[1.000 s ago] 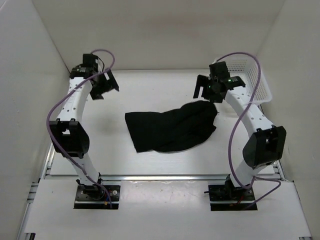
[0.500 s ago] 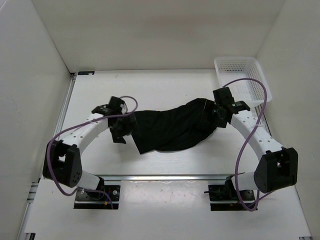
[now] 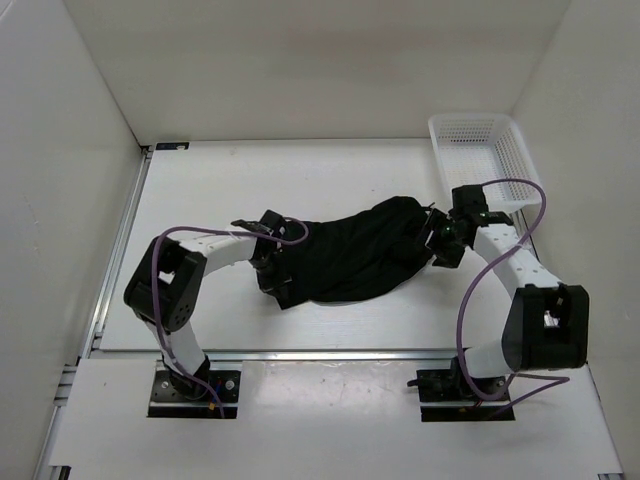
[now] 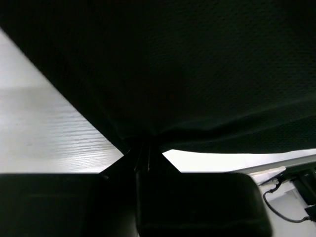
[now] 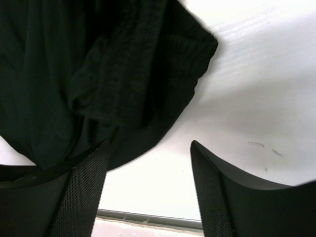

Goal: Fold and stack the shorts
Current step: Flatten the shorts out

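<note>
Centrally on the white bench point(image 3: 200, 190) lie the plain black soft fabric shorts point(image 3: 350, 250), spread in a rumpled heap that runs left to right, the right end bunched and set a little farther back than the left. The left fingers point(image 4: 143, 154) are together, clamped on a pinch of the shorts at the garment's left edge. In the left wrist view the dark cloth gathers to a point just where they meet and fans out above, filling most of the view, with pale wood-grain bench showing below it on either side. The left arm is folded low, its elbow out to the left. The right fingers point(image 3: 438, 246) stand apart at the shorts' right end, low over the bench. In the right wrist view bare white surface shows between them, and the gathered, ribbed part of the cloth lies just ahead, its lower edge reaching the finger on the left of that view; whether that finger touches the cloth I cannot tell. A white mesh plastic basket point(image 3: 485, 150) stands at the far right corner of the bench, behind the right arm and apart from the shorts
</note>
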